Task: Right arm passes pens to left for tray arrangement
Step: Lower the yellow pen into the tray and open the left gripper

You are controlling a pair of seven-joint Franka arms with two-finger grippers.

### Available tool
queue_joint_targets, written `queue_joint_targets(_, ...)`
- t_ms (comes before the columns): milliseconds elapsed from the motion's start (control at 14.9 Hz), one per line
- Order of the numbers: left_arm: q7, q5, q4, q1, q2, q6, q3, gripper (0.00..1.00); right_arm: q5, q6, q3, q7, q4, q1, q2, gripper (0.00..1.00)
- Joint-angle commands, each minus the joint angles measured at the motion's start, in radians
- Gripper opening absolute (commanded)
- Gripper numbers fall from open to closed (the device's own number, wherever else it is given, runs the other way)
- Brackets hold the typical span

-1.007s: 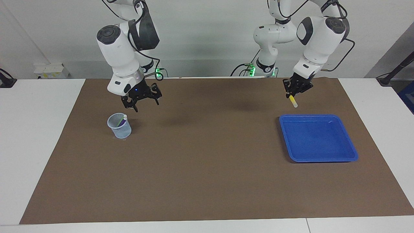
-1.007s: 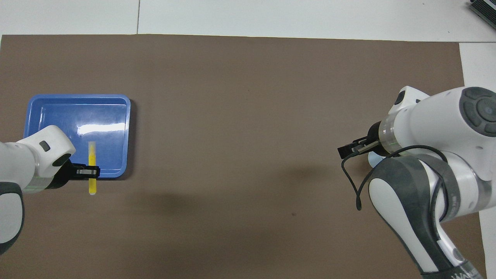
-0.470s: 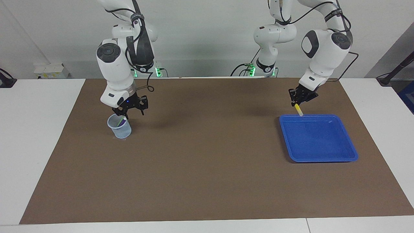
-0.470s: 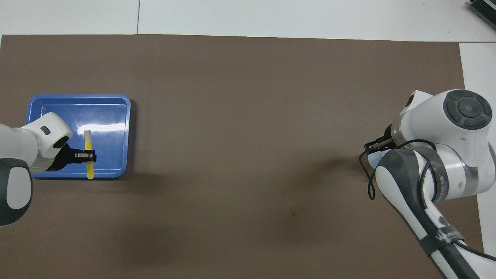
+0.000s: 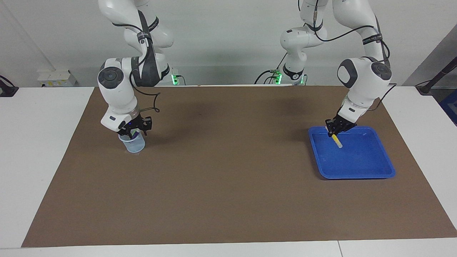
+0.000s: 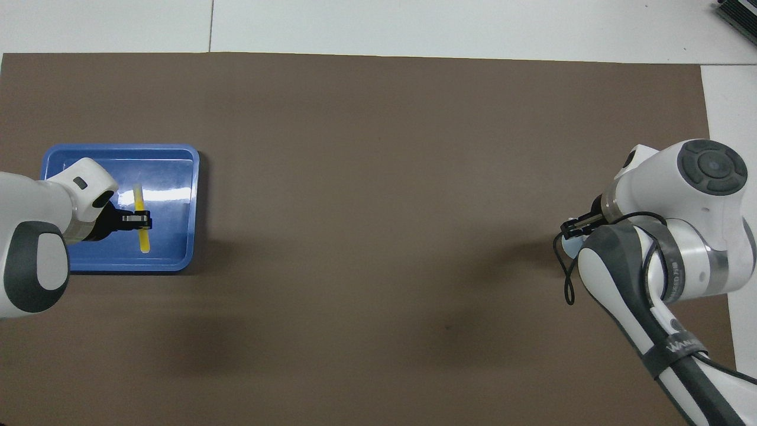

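- Brown rectangular mat (image 5: 228, 178) covering a white table (image 5: 39, 160), with a pale wall behind the two arm bases; this is the ground on which you read everything else.
- Shallow bright blue plastic tray (image 5: 371, 171) with raised rim, lying on the mat toward the left arm's end of the table.
- Left gripper (image 5: 334, 130), low over the tray's edge nearest the robots; you see it pinching the slim yellow marker pen (image 5: 336, 140) around its middle; the pen slants down, its pale tip still above the tray floor, not touching it.
- Small translucent bluish cup (image 5: 134, 144), upright on the mat toward the right arm's end.
- Right gripper (image 5: 134, 130), lowered into the cup's mouth; green and purple show between its fingers; they stand apart, not gripping.
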Motion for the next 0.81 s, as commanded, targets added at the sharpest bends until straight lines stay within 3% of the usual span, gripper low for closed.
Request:
queue_joint_targets(0,0.005,0.029,0.022,0.012,0.071,0.066,-0.007,0.0,-0.022,-0.022,0.012,0.008,-0.014,-0.02,-0.01,0.56)
queue_joint_targets(201,0.005,0.037,0.021,0.013,0.13,0.135,-0.007,0.0,-0.022,-0.049,0.012,0.01,-0.012,-0.02,-0.013,0.53)
queue_joint_targets(403,0.003,0.048,0.021,0.013,0.176,0.193,-0.006,0.0,-0.022,-0.057,0.013,0.01,-0.012,-0.02,-0.014,0.38)
queue_joint_targets(604,0.008,0.066,0.016,0.015,0.205,0.233,-0.006,0.0,-0.022,-0.055,0.013,0.01,-0.014,-0.028,-0.014,0.33)
queue_joint_targets(738,0.008,0.066,0.016,0.015,0.206,0.235,-0.007,0.25,-0.022,-0.058,0.012,0.001,-0.012,-0.033,-0.014,0.17)
